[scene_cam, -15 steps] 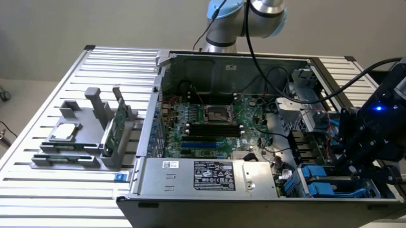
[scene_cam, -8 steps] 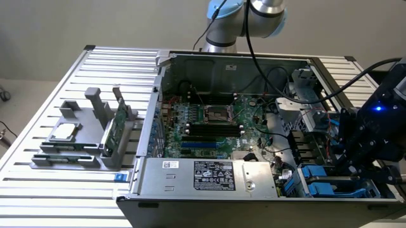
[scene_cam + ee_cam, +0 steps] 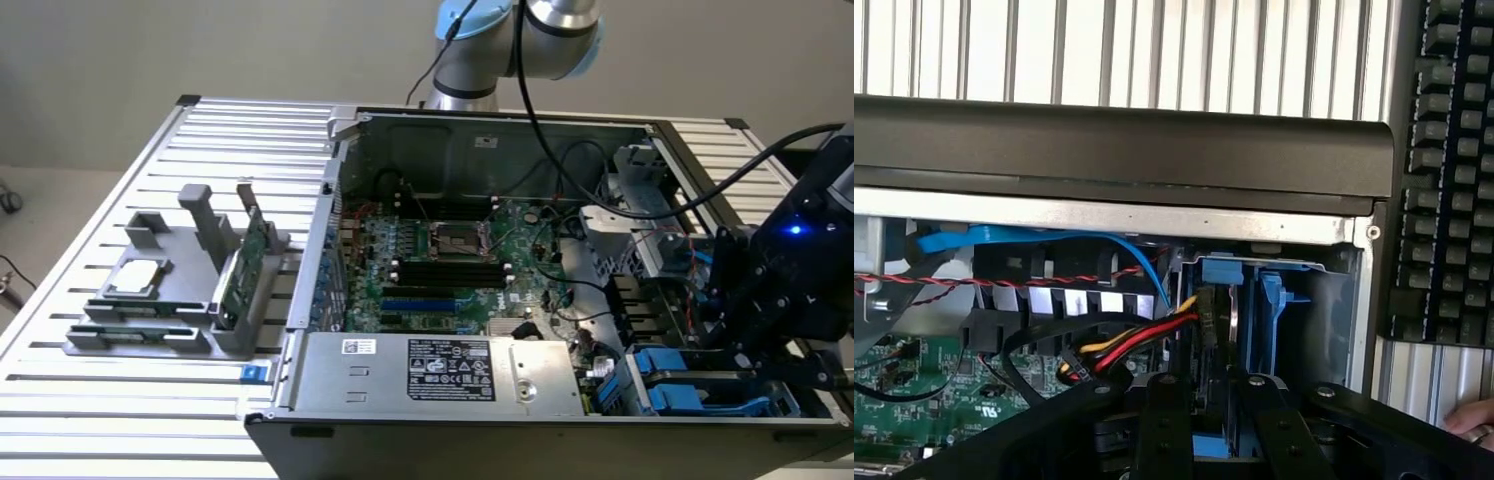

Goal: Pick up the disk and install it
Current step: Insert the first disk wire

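1. The disk (image 3: 1233,316) is a thin slab of silver-grey metal with blue plastic rails on it. It is seen edge-on, so its label is hidden.
2. It sits in the drive bay (image 3: 694,385) in the corner of the open computer case (image 3: 494,122), at the exterior view's right, beside another blue plastic carrier.
3. The disk stands on edge, with its flat faces turned toward the bay's side walls. Its long axis runs from the dark outer wall of the case back toward the gripper (image 3: 1219,432) — one blue-capped end is close to that wall and the other lies between the jaws.
4. The jaws straddle that end of the disk, a narrow way apart. Whether they clamp it or stand free I cannot tell.
5. Red, yellow and black wires (image 3: 1144,340) reach the bay just beside the disk, and a blue cable (image 3: 1034,238) loops along the case wall.
6. Outside the case are a keyboard (image 3: 1454,170) and a person's hand (image 3: 1474,425), resting on the slatted table (image 3: 107,420).
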